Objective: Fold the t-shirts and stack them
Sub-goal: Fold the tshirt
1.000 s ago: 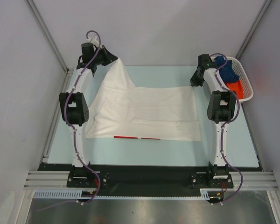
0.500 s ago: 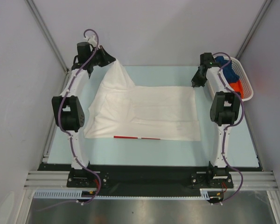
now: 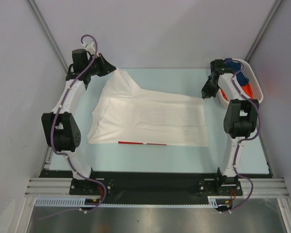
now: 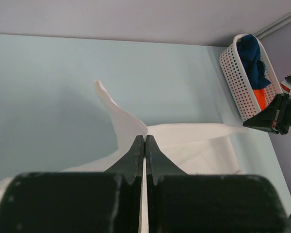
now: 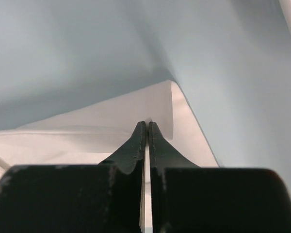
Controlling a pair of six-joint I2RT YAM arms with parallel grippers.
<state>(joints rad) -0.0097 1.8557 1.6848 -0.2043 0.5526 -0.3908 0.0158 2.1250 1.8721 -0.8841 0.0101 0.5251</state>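
White t-shirt point(image 3: 150, 119) lies spread mid-worktop point(image 3: 150, 158), its far edge raised at both corners. Left claw point(image 3: 112, 71) is clamped tight on the far-left corner, cloth peaking up to it. Right claw point(image 3: 204, 95) pinches the far-right corner, jaws closed on fabric. For a clean fold, both arms prob. should travel together twd the near hem: equal height, cloth taut betw. them, no sag. Blue shirt point(image 3: 236, 73) and orange shirt point(image 3: 246, 93) wait in the basket point(image 3: 257, 97), far right.

honestly can't read any text, label or number anywhere in my views, nothing's legible at all
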